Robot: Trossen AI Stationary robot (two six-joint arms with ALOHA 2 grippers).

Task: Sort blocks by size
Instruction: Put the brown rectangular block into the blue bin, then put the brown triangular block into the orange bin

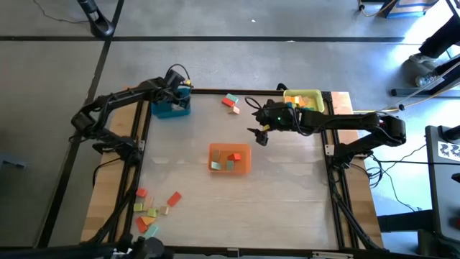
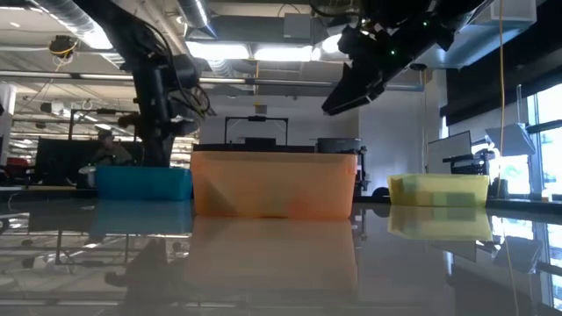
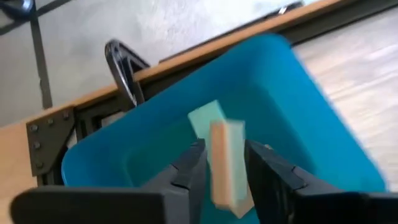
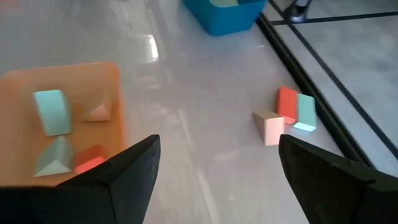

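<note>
Left gripper [image 3: 225,177] is holding a tan block [image 3: 225,163] over the blue tray [image 1: 171,108] at ten o'clock on the wooden table [image 1: 287,187] (workshop behind); right gripper [image 4: 214,171] is hovering wide open near centre.

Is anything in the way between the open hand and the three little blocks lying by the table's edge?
Nothing visible is. The right hand is open above bare table, and the three blocks, tan, red and light blue, lie ahead of it. The orange tray sits off to one side.
</note>
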